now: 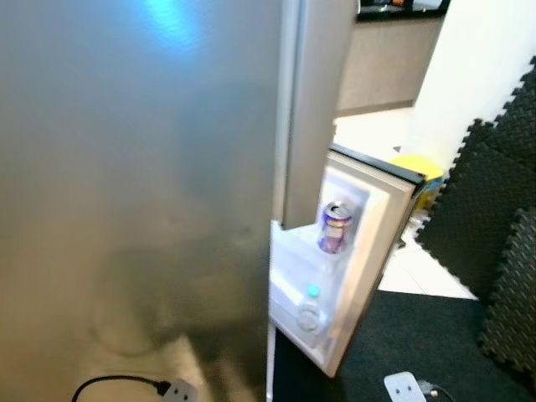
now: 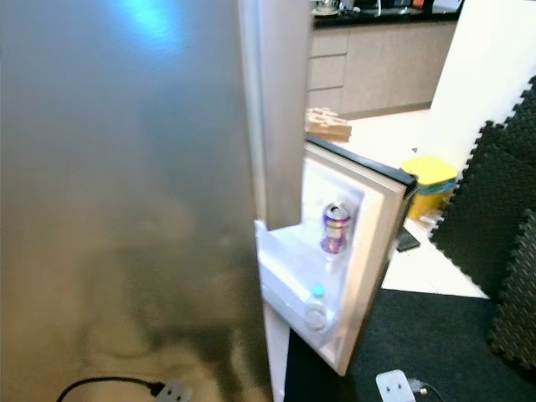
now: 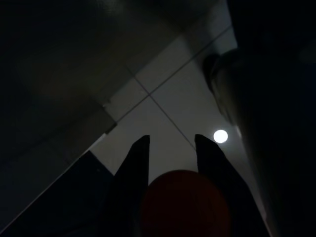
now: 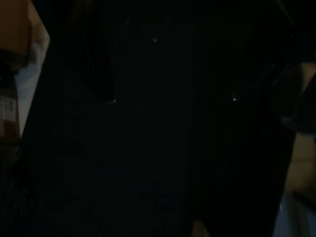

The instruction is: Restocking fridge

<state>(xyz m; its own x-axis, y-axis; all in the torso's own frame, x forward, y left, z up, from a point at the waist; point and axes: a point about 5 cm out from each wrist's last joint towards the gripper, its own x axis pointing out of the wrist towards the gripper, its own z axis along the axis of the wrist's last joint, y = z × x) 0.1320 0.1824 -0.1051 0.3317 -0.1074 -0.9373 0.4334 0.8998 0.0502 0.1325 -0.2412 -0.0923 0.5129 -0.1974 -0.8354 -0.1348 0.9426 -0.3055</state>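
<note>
Left eye view: we face the fridge's steel side [image 1: 134, 167], its door [image 1: 381, 251] ajar, a can [image 1: 336, 226] and bottle [image 2: 316, 308] shelved. Our left gripper [image 3: 170, 143] grasps an orange object [image 3: 185, 202], risking collision; right gripper's state is unclear.

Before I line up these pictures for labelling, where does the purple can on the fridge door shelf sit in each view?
Left eye view: the can stands upright on the upper shelf of the open fridge door, right of centre.
Right eye view: the can is on the same shelf, right of centre.
Left wrist view: can not in it; the left gripper holds something round and orange.
Right wrist view: too dark to tell.
Shared landmark: the small bottle on the shelf below the can.
</note>
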